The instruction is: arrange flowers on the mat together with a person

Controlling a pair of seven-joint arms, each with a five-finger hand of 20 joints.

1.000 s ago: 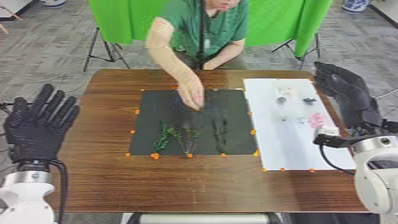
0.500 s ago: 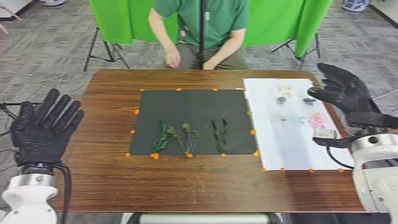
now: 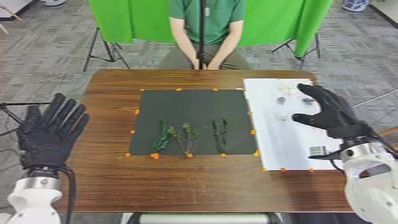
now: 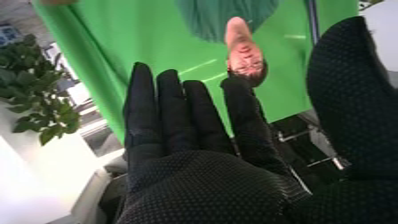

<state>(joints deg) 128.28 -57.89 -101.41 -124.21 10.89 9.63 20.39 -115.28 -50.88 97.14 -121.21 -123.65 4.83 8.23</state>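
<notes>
Over the smooth white sheet [image 3: 280, 142], my right hand [image 3: 338, 118] has textured black fingers loosely extended; my left hand [image 3: 46, 145] splays straight.

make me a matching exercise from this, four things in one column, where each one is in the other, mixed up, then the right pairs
Things
1. green stems
2. left hand
3. right hand
4. person's hands

Places
A. over the right side of the white sheet
B. just beyond the table's far edge, close together
C. at the table's left edge, to the left of the dark mat
D. lying on the dark mat

Right pairs
1-D
2-C
3-A
4-B
</notes>
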